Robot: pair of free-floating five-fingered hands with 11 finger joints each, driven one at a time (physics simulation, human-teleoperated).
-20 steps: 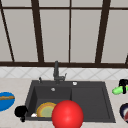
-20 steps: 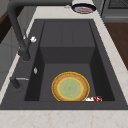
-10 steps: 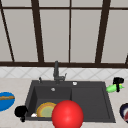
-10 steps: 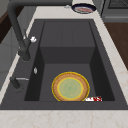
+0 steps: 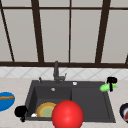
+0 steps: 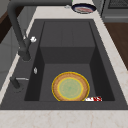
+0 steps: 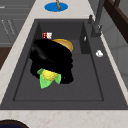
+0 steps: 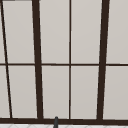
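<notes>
Right hand (image 5: 111, 80) above sink's right rim, fingers wrapped round ear of corn (image 5: 107, 87); green husk and yellow cob poke out sideways, carried clear of counter. In right side view, same hand (image 7: 51, 58) looms over dark sink (image 7: 22, 82), corn (image 7: 49, 76) beneath palm. Left hand (image 5: 20, 111) idle at sink's front left corner; finger state impossible to tell. Yellow-rimmed plate (image 6: 70, 86) flat on basin floor, left compartment. Red ball (image 5: 67, 114) in front. Blue dish (image 5: 5, 100) on left counter. Faucet (image 5: 56, 72) behind sink.
</notes>
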